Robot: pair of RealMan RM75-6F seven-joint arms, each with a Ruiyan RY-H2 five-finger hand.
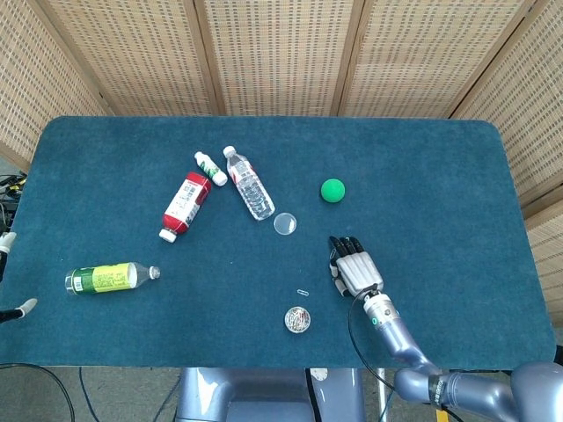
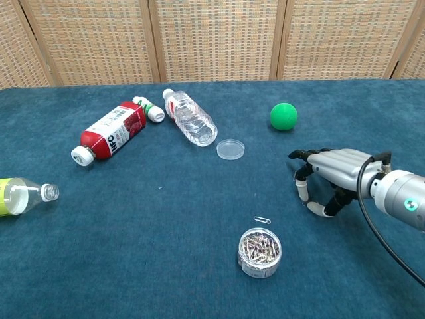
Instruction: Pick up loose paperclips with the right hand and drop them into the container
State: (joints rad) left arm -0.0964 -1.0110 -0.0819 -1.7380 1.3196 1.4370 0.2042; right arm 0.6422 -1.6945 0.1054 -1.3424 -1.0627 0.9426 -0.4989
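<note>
Item 1, container (image 2: 259, 252): small round clear tub, no lid on, packed w/ silvery paperclips. Sits on the table (image 2: 166, 266) near the front edge, centre-right.

Item 2, loose paperclip (image 2: 262, 220): single thin wire clip, flat on the cloth just behind the container, not touching it. Very small in both views; in the head view (image 1: 303, 292) only a pale sliver.

Item 3, right hand (image 2: 330, 174): metal-grey, palm down, to the right of the clip and apart from it. Fingers part-curled downward w/ gaps between them, tips at or close to the cloth; contact w/ the cloth can't be confirmed. Nothing seen in its grasp. Forearm runs off the right edge in the chest view; head view (image 1: 354, 264) shows the back of the hand only, underside hidden.

Item 4, left hand: only fingertips visible, at the left edge of the head view.

Item 5, lid (image 2: 230, 149): clear round disc, flat, mid-table, behind the clip.

Item 6, green-label bottle (image 1: 110, 278): lying on its side, far left; cut off by the frame edge in the chest view.

Item 7, red bottle (image 2: 109, 131): white cap, on its side, left of centre.

Item 8, clear water bottle (image 2: 190, 117): on its side, just right of the red one.

Item 9, small white bottle (image 2: 149, 109): green markings, lies between those two at the rear; label unreadable.

Item 10, green ball (image 2: 283, 116): right of centre, well behind the hand.
</note>
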